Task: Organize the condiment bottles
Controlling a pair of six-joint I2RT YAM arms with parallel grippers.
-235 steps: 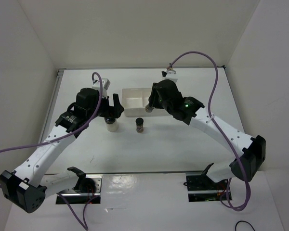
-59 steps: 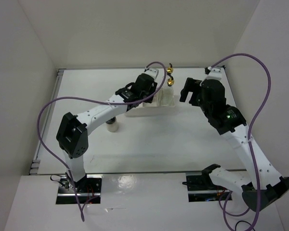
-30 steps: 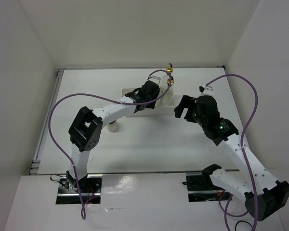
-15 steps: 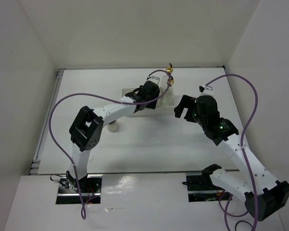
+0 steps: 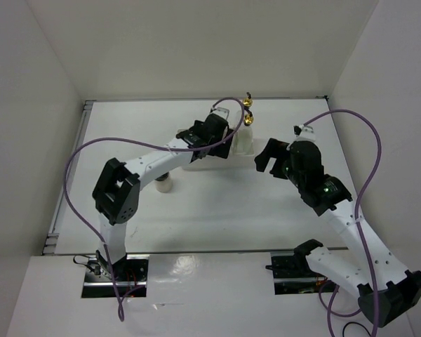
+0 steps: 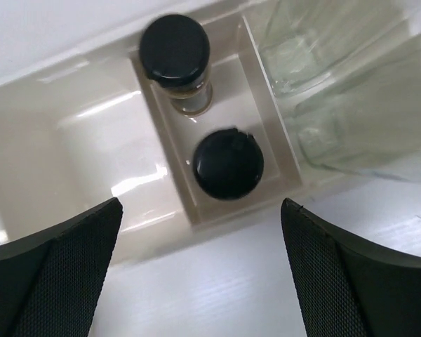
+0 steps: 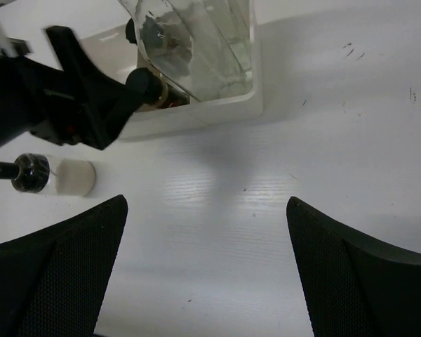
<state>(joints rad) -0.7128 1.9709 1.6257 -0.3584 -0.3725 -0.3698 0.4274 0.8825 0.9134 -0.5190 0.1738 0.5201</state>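
1. Right wrist view cut the two tall clear glass bottles (image 7: pixel 203 49) off at the top edge, so you lost their gold spouts (image 5: pixel 247 102) there. One small dark jar showed only in part behind the left arm's black wrist.
2. Top external view hid the left pincer's jaws under its own wrist. The left arm also crossed just above the squat whitish black-capped jar (image 5: pixel 163 185), so you could not tell whether that jar stood upright.
3. In the left wrist view, the two small dark black-capped jars (image 6: pixel 228 163) stood one behind the other in the narrow middle compartment of the white rectangular divided tray (image 6: pixel 154 235). They lay straight ahead of the left pincer (image 6: pixel 200 207). The glass bottles filled the compartment just to the jars' right, side by side.
4. The whitish jar sat on the white table (image 7: pixel 302 210) outside the tray, off its left end. It was well apart from the right pincer (image 7: pixel 207 203), which hung over the table near the tray's right front corner.
5. You had the left pincer's fingers (image 6: pixel 56 281) spread wide, gripping and touching nothing.
6. The right pincer's fingers (image 7: pixel 358 281) were equally far apart and empty.
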